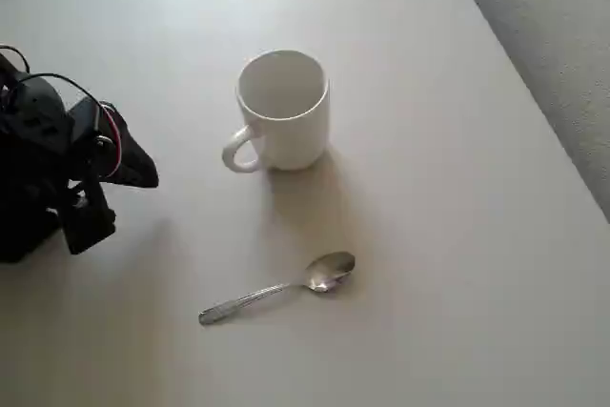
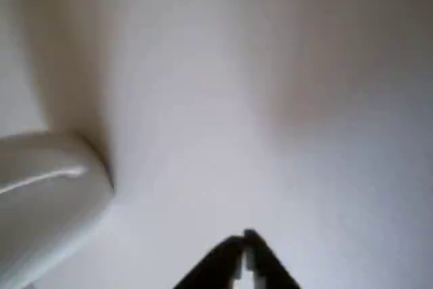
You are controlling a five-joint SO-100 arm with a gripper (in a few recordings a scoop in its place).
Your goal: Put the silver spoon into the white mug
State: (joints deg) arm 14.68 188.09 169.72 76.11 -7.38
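The white mug (image 1: 283, 110) stands upright in the middle of the table in the overhead view, its handle turned to the lower left and its inside empty. Below it lies the silver spoon (image 1: 278, 288), flat on the table, bowl to the right and handle running down-left. My black gripper (image 1: 143, 171) sits at the left edge, well apart from both, its fingers pressed together with nothing between them. In the wrist view the shut gripper (image 2: 245, 238) points up from the bottom edge, and the mug's blurred side (image 2: 47, 194) shows at the lower left.
The pale table (image 1: 448, 235) ends along a slanted right edge, with grey floor (image 1: 562, 35) beyond it. The arm's black body and cables (image 1: 38, 169) take up the left edge of the overhead view.
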